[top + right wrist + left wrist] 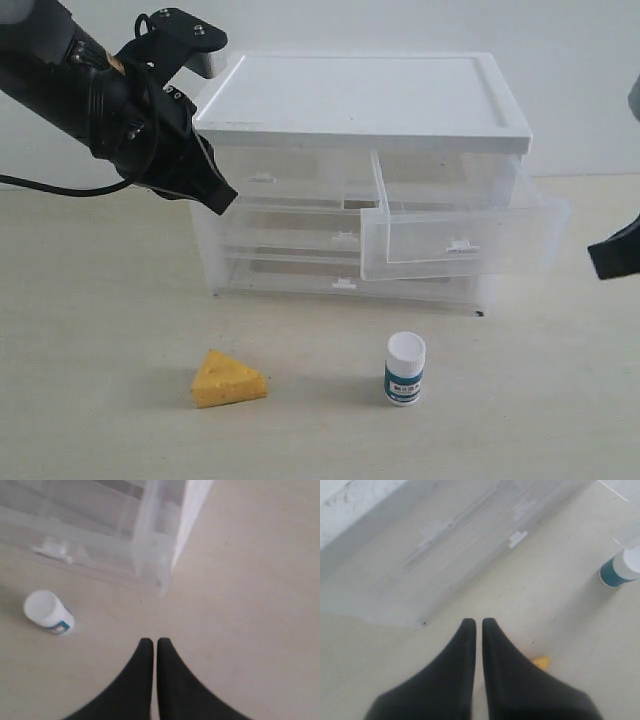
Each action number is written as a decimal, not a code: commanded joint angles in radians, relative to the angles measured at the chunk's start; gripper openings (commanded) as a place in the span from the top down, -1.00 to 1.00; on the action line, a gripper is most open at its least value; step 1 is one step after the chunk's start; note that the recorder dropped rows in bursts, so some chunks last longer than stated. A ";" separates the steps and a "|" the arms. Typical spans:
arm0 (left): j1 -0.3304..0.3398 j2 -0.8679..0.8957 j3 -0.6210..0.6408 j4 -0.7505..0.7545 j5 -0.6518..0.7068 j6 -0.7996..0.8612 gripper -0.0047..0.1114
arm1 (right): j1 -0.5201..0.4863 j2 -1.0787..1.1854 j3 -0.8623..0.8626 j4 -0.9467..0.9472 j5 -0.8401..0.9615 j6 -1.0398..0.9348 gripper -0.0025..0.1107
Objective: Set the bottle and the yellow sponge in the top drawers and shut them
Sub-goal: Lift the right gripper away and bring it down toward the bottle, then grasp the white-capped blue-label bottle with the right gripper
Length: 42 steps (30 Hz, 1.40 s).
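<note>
- Yellow sponge (229,379) lies nearest in the exterior view, on the near left of the surface (100,300). It is a wedge resting flat, with its point turned right.
- Right of it and well apart, the bottle (405,369) stands upright with its white cap on, near side of the cabinet (360,100).
- Both things are outside the drawers, on the bare surface.
- At the far side, the top right drawer (460,235) is pulled out toward the near side and sits slightly skewed. The top left drawer (285,185) is pushed in.
- Below them, the two full-width drawers (300,265) are pushed in.
- From the left, the left claw (222,198) points down and right, with its tip at the cabinet's left front corner, level with the top left drawer. Whether it touches the cabinet cannot be told.
- At the right edge, the right claw (605,258) shows only partly, clear of the open drawer. Its state does not show in this view.
- In the left wrist view, the left claw (479,625) is closed, its two black fingers pressed side by side with nothing between them.
- Beyond its tips lie the cabinet's translucent drawer fronts and a white tab handle (518,538).
- A corner of the yellow sponge (541,662) peeks out just beside one finger, and the bottle (622,569) stands off to the side.
- In the right wrist view, the right claw (152,642) is closed and empty above the surface (250,605).
- Near it, off to one side, the bottle (47,612) shows cap-up, and the clear drawer wall (160,545) lies beyond the tips.
</note>
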<state>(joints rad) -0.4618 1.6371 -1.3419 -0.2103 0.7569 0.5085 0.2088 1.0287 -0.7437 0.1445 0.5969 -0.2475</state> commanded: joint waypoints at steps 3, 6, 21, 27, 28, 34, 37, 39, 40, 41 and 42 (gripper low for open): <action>0.004 -0.006 0.003 0.002 -0.008 0.001 0.85 | 0.177 -0.101 0.357 0.201 -0.619 -0.080 0.96; 0.004 -0.006 0.003 0.002 -0.016 0.001 0.85 | 0.284 -0.075 0.472 0.201 -0.821 -0.073 0.96; 0.004 -0.006 0.003 -0.001 -0.023 0.001 0.85 | 0.392 0.236 0.605 -0.186 -1.136 0.340 0.95; 0.004 -0.006 0.003 -0.001 -0.023 0.001 0.85 | 0.392 0.452 0.604 -0.256 -1.439 0.596 0.12; 0.004 -0.006 0.003 -0.001 -0.023 0.001 0.85 | 0.392 0.466 0.601 -0.265 -1.445 0.573 -0.04; 0.004 -0.006 0.003 -0.001 -0.028 0.001 0.85 | 0.392 0.565 0.501 -0.307 -1.402 0.526 -0.40; 0.004 -0.006 0.003 -0.001 -0.028 0.001 0.85 | 0.392 0.618 0.421 -0.285 -1.315 0.470 -0.40; 0.004 -0.006 0.003 -0.001 -0.028 0.001 0.85 | 0.392 0.654 0.378 -0.285 -1.298 0.470 -0.40; 0.004 -0.006 0.003 -0.001 -0.028 0.001 0.85 | 0.392 0.665 0.364 -0.285 -1.282 0.470 -0.40; 0.004 -0.006 0.003 -0.001 -0.028 0.001 0.85 | 0.392 0.682 0.351 -0.285 -1.268 0.470 -0.40; 0.004 -0.006 0.003 -0.001 -0.028 0.001 0.85 | 0.392 0.693 0.339 -0.285 -1.260 0.469 -0.40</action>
<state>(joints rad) -0.4618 1.6371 -1.3419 -0.2103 0.7393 0.5085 0.5987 1.6907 -0.3727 -0.1454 -0.6934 0.2366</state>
